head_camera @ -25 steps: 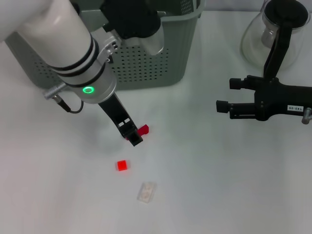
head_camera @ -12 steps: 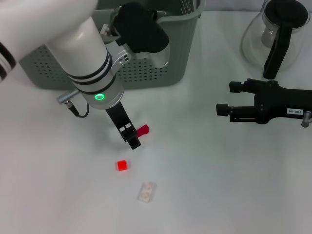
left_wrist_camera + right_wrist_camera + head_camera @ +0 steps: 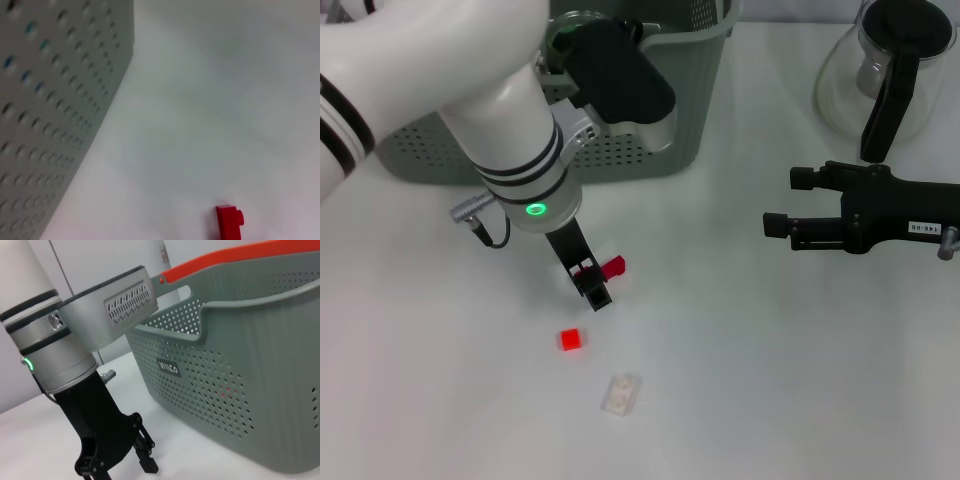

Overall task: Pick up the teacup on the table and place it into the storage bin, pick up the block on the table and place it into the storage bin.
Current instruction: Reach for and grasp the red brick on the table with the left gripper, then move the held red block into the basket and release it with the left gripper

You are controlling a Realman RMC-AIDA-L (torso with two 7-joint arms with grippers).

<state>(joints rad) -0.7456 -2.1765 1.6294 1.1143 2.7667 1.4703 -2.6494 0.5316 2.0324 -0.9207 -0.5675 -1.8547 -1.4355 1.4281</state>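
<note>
Your left gripper (image 3: 597, 283) hangs in front of the storage bin (image 3: 650, 140), jaws mostly open beside a red block (image 3: 613, 267); right gripper (image 3: 778, 224) is parked, open.

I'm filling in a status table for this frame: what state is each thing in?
left pincer: open, low beside the red block
red block: lying on table, ungripped
small red cube: on table, untouched
storage bin: upright
glass pot: upright
right pincer: open, empty, parked
</note>
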